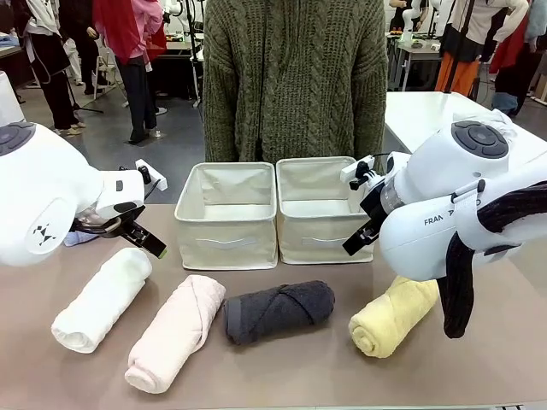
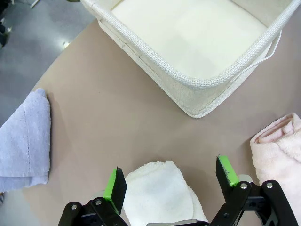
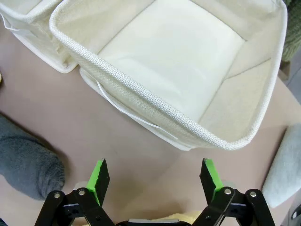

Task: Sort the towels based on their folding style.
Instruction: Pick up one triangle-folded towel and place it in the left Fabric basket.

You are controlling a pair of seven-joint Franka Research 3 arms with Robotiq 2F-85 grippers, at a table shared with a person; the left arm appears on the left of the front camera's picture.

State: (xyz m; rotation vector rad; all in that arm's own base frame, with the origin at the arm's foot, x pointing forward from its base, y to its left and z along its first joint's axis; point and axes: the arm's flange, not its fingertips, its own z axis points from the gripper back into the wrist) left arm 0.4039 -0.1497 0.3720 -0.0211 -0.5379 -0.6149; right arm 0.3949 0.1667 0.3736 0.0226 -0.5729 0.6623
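While both claws are hanging released, the left gripper [image 2: 170, 178] is hovering straight over one end of the white towel [image 2: 157, 195], whose long axis is running back beneath the wrist; the right gripper [image 3: 155, 170] is hovering above bare table between the right box and the yellow towel [image 1: 393, 318].

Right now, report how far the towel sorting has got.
Done: nothing yet; the left box and the right box are both empty. In hand: the left end effector hangs open over the white roll, the right end effector open over bare table beside the yellow roll; neither grips. Left: all six towels, including the pink roll, dark grey roll, blue towel and grey-green towel, lie on the table.
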